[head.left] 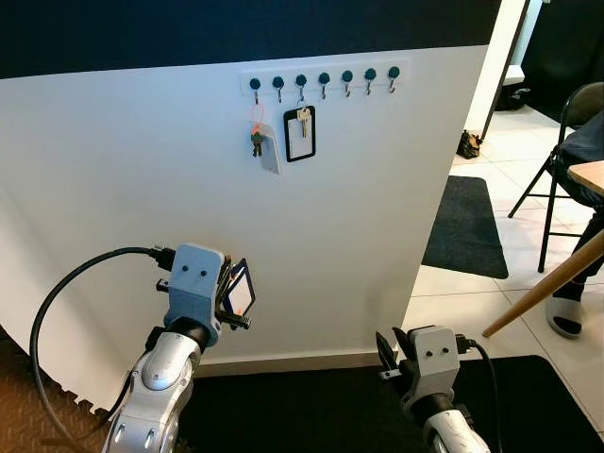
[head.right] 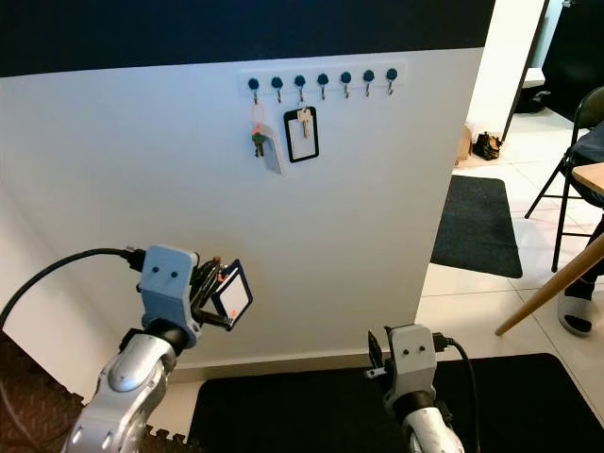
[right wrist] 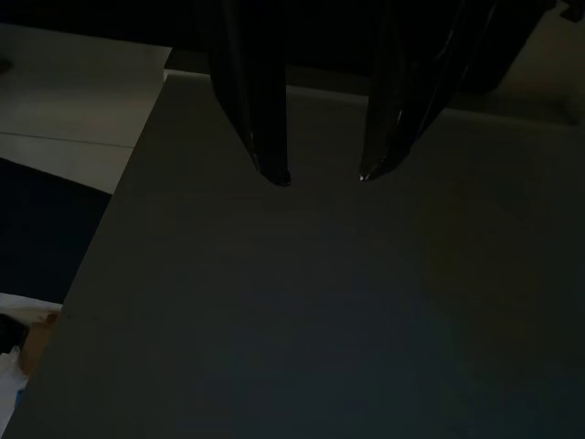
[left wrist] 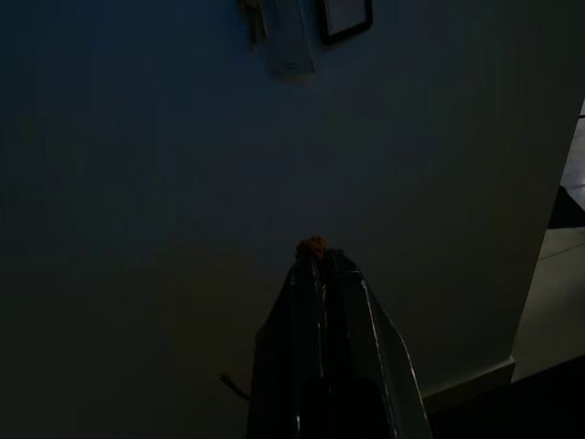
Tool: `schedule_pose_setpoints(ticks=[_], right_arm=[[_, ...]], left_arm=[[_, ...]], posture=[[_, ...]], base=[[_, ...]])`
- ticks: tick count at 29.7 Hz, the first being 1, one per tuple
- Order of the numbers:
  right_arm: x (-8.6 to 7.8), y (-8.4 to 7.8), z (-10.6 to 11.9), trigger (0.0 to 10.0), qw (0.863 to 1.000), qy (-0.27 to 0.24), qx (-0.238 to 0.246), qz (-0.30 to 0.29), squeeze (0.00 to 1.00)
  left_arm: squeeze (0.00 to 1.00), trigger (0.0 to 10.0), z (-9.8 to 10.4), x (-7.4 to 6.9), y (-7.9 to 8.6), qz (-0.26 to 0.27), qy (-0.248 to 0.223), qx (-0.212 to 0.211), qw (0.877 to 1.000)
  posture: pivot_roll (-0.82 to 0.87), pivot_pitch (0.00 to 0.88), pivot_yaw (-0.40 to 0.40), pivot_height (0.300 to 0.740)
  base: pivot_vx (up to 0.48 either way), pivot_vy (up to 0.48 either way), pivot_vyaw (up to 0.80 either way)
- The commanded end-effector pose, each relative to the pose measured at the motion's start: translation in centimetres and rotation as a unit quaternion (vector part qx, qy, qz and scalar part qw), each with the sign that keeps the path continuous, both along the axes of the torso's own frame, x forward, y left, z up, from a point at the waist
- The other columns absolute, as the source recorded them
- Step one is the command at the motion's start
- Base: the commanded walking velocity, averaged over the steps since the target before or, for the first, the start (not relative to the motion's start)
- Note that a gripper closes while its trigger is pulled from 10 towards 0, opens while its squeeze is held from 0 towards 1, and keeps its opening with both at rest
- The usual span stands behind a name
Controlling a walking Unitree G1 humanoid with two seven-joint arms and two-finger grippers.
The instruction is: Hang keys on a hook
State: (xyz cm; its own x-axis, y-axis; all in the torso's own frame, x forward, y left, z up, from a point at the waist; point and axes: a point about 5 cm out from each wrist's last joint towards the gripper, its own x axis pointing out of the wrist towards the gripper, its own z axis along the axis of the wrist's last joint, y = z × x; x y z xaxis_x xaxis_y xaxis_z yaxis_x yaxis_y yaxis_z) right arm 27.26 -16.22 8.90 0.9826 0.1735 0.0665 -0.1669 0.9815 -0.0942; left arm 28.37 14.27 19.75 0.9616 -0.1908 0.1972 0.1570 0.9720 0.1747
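White wall panel [head.left: 142, 179] carries a rack of seven dark hooks [head.left: 324, 79] near its top. Below the left hooks hang a key bunch with a clear tag [head.left: 263, 142] and a black-framed card holder [head.left: 300, 134]. The left end effector [head.left: 231, 293], low and near, is clamped on a black-framed key tag [head.left: 239, 291] with an orange bit. The right end effector [right wrist: 320, 174], lower right, has fingers apart, holding nothing.
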Motion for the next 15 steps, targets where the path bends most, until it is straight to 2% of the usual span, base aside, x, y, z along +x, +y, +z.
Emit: schedule_pose_setpoints(ticks=[1, 8, 15], right_arm=[[-0.23, -0.05, -0.47, 10.0, 1.000, 0.013, 0.002, 0.000, 0.00], [-0.24, 0.01, -0.46, 10.0, 1.000, 0.013, 0.002, 0.001, 0.00], [-0.27, -0.06, -0.46, 10.0, 1.000, 0.013, 0.001, 0.001, 0.00]], left_arm=[[0.00, 10.0, -0.18, 0.09, -0.30, -0.004, 0.000, 0.002, 1.000], [0.00, 10.0, -0.27, 0.13, -0.28, -0.001, 0.002, 0.002, 1.000], [0.00, 10.0, -0.31, 0.10, -0.12, 0.002, 0.003, 0.001, 1.000]], posture=[[0.05, 0.135, 0.070, 0.740], [0.05, 0.137, 0.069, 0.740], [0.05, 0.138, 0.067, 0.740]], base=[[0.000, -0.326, 0.00], [0.000, -0.324, 0.00], [0.000, 0.000, 0.00]])
